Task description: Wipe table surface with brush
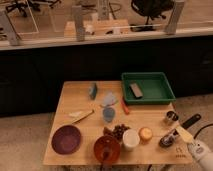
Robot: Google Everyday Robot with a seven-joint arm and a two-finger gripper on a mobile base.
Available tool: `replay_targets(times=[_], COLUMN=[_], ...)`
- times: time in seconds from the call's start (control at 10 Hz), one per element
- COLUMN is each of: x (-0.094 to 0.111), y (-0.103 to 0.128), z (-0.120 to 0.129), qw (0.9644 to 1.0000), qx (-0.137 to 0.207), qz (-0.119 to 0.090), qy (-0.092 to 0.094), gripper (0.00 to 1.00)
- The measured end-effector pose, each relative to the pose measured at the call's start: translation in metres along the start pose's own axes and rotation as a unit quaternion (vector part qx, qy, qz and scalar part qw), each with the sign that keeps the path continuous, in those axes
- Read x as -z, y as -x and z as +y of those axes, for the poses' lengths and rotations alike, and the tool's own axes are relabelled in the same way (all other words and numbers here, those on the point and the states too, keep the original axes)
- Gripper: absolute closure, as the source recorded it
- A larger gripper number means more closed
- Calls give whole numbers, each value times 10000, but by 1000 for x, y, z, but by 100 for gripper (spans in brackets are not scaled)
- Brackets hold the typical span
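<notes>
The fingers [185,135] of the one gripper [183,133] are pinched on the handle of the brush [169,139], at the right edge of the table surface [150,114], near its front right corner. There is one brush. Its round dark head rests on the wood just inside that edge, and its black handle slants up and out past the edge. The white arm [201,150] lies beyond the front right corner.

Just behind the brush head, close to the right edge, stands one small metal cup [171,117]. Leftward along the front edge come one orange round thing [145,133], one white cup [131,139], one cluster of small dark pieces [118,131] and one red-brown bowl [106,149] close to the edge itself. One purple plate [66,138] sits near the front left corner. One flat tan wooden utensil [80,116] lies behind the plate, left of the middle.

In the middle lie two grey-blue pieces [108,114], one behind the other, with one short red piece [125,106] just to their right. One teal piece [93,90] stands nearer the back edge. One green tray [167,95] fills the back right corner and holds one dark block [135,90]
</notes>
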Motion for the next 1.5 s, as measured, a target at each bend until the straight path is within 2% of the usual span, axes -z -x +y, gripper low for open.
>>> replay_targets(times=[0.3, 0.5, 0.7, 1.0, 1.2, 1.5], x=[-10, -7, 7, 27, 38, 40], y=[-9, -17, -28, -31, -23, -7], z=[-2, -1, 5, 11, 7, 8], qw=[10000, 9999, 9995, 9993, 9996, 9999], qx=[-42, -40, -35, -4, 23, 99], qz=[70, 156, 293, 366, 281, 108], qy=[37, 43, 78, 59, -27, -55], gripper=[100, 100, 100, 100, 100, 100])
